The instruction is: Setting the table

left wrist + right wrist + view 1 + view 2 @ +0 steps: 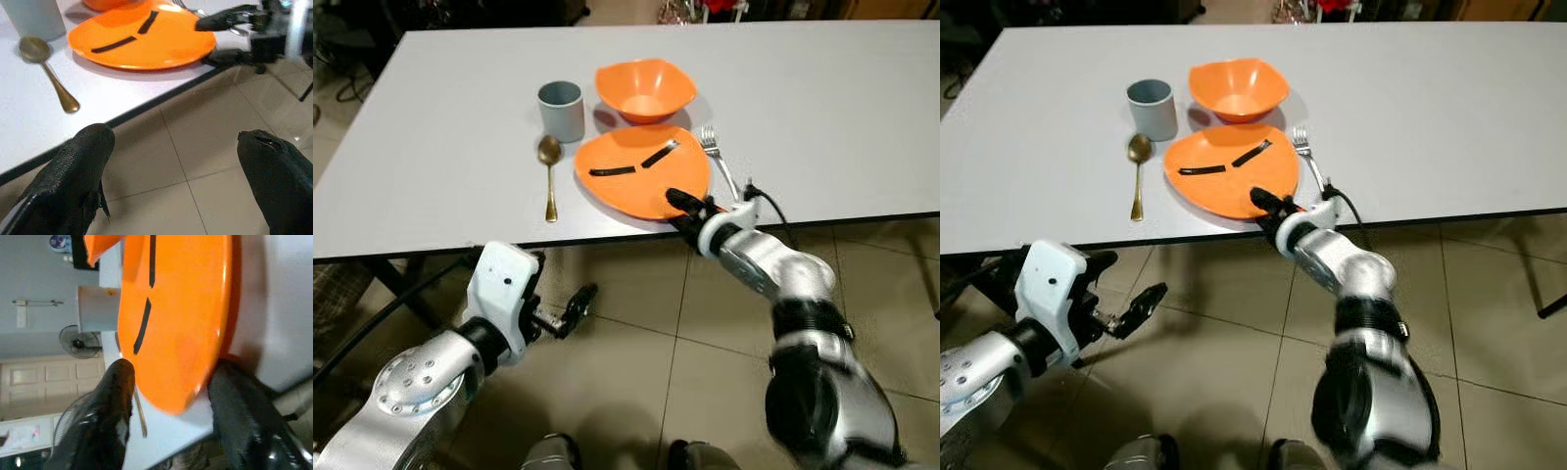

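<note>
Plate (641, 171), orange, judged light, stiff and slick, is straddled at its near rim on the table edge (431, 245) by the right gripper (690, 208), fingers apart, one above, one below.

1. The place looked like a home dining area: a white table (431, 186) stood on a beige tiled floor (636, 343).
2. Tableware sat on it: an orange plate (641, 171), orange bowl (644, 90), grey cup (561, 110), spoon (549, 174) and fork (717, 157).
3. The right wrist view showed a standing fan (78, 340) and a panelled door (34, 377).
</note>
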Motion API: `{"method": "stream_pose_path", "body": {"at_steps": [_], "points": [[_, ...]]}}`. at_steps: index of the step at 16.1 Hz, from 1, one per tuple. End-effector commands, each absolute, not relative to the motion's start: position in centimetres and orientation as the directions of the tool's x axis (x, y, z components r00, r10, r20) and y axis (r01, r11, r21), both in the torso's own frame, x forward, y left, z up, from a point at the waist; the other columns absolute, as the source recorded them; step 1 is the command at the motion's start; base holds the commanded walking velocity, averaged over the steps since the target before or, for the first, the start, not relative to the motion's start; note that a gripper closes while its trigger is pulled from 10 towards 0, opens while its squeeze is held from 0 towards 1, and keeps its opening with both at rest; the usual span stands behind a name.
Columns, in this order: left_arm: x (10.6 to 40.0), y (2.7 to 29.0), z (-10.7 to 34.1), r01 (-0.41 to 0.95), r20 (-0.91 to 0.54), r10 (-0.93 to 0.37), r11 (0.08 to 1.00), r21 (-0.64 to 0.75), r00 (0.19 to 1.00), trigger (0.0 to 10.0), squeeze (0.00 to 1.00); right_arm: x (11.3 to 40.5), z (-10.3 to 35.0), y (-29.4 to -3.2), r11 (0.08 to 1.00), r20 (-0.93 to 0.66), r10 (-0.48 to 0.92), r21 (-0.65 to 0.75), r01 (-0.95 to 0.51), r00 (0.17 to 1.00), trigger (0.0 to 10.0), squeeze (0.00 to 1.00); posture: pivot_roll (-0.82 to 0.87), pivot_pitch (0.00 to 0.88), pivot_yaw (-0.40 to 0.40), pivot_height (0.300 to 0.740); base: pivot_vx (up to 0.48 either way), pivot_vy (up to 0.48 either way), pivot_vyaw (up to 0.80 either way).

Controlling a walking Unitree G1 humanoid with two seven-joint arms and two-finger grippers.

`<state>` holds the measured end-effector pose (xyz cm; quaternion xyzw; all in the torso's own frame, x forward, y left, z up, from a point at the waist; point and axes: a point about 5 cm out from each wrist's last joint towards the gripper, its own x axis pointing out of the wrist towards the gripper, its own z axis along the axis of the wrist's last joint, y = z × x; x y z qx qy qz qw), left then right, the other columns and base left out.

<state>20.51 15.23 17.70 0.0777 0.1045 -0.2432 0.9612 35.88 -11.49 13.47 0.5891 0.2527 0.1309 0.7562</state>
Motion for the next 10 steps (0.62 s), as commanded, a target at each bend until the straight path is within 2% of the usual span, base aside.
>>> {"method": "stream_pose_path", "body": {"at_steps": [1, 7, 8, 9, 10], "points": [[20.6, 15.2, 17.6, 0.487, -0.238, -0.454, 0.867, 0.103, 0.859, 10.0, 0.00, 35.5, 14.0, -11.6, 0.270, -0.216, 0.502, 0.959, 0.085, 0.837, 10.0, 1.00, -0.05, 0.058, 0.027, 0.740, 0.000, 0.000, 0.00], [21.2, 14.7, 17.1, 0.480, -0.221, -0.453, 0.873, 0.086, 0.864, 10.0, 0.00, 30.7, 14.5, -13.1, 0.288, -0.198, 0.494, 0.956, 0.056, 0.847, 10.0, 1.00, -0.08, 0.023, 0.061, 0.740, 0.000, 0.000, 0.00], [21.6, 14.9, 17.2, 0.406, -0.187, -0.394, 0.913, 0.032, 0.900, 10.0, 0.00, 28.2, 15.1, -13.7, 0.379, -0.216, 0.493, 0.925, 0.015, 0.843, 10.0, 0.00, -0.09, 0.014, 0.060, 0.740, 0.000, 0.000, 0.00], [21.6, 14.9, 17.3, 0.387, -0.179, -0.379, 0.922, 0.007, 0.908, 10.0, 0.00, 27.5, 15.2, -13.7, 0.406, -0.226, 0.494, 0.914, 0.007, 0.840, 10.0, 0.00, -0.09, 0.013, 0.060, 0.740, 0.000, 0.000, 0.00], [21.7, 15.0, 17.3, 0.364, -0.169, -0.361, 0.931, -0.016, 0.917, 10.0, 0.00, 26.8, 15.5, -13.9, 0.478, -0.247, 0.492, 0.878, -0.022, 0.835, 10.0, 0.00, -0.09, 0.012, 0.061, 0.740, 0.000, 0.000, 0.00]]}}
